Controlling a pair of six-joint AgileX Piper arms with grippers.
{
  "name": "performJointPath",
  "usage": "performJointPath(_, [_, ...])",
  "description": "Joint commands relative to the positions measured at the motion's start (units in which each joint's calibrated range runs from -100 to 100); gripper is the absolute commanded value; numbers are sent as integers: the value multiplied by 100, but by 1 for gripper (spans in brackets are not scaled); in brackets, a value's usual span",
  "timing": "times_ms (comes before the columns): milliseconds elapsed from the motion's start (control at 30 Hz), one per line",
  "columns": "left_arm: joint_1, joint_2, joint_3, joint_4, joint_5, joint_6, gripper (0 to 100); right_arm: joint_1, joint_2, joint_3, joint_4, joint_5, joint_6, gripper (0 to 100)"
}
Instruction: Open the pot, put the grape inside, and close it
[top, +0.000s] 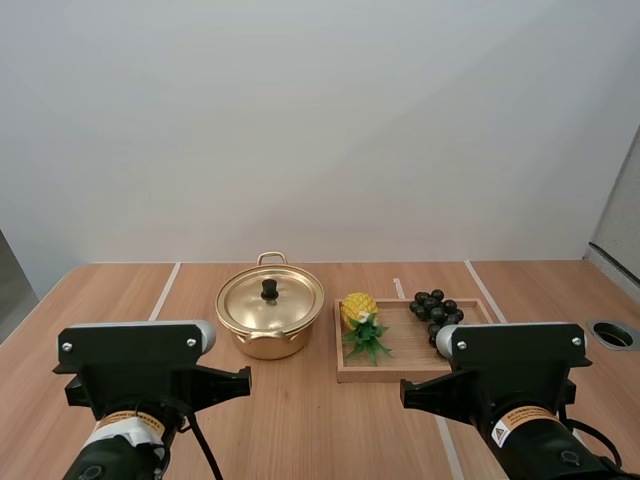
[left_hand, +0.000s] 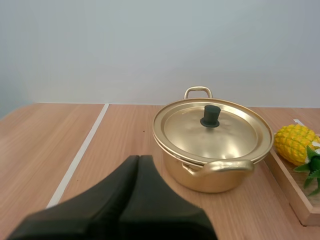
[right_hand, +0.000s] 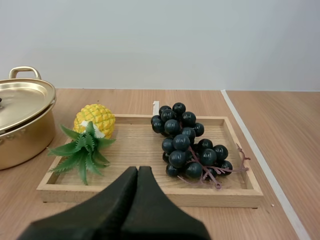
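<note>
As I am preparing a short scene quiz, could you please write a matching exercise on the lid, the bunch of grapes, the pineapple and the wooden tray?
Things
1. lid
2. bunch of grapes
3. pineapple
4. wooden tray

Places
A. in the tray, at the end away from the pot
B. flat on the table, beside the pot
C. closed on the pot
D. in the tray, at the end nearest the pot

Pairs: 1-C, 2-A, 3-D, 4-B
</note>
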Motion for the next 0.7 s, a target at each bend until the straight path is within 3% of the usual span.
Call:
performJointPath(0, [7,-29,-217,69,-267,-59,0,5,-41,-286,-91,-48,7,0])
performJointPath(167, [7,-29,-1240,213,-267,-59,0,5,-41,-1060,-424,-53,7,0])
performJointPath(433, [7,-29,-3184,318,-251,253,0,5,-41,-2788,-424,-53,7,0])
performJointPath(667, [7,-29,-4548,307,503,543,0,5,-41,-4185,-424,1,7,0])
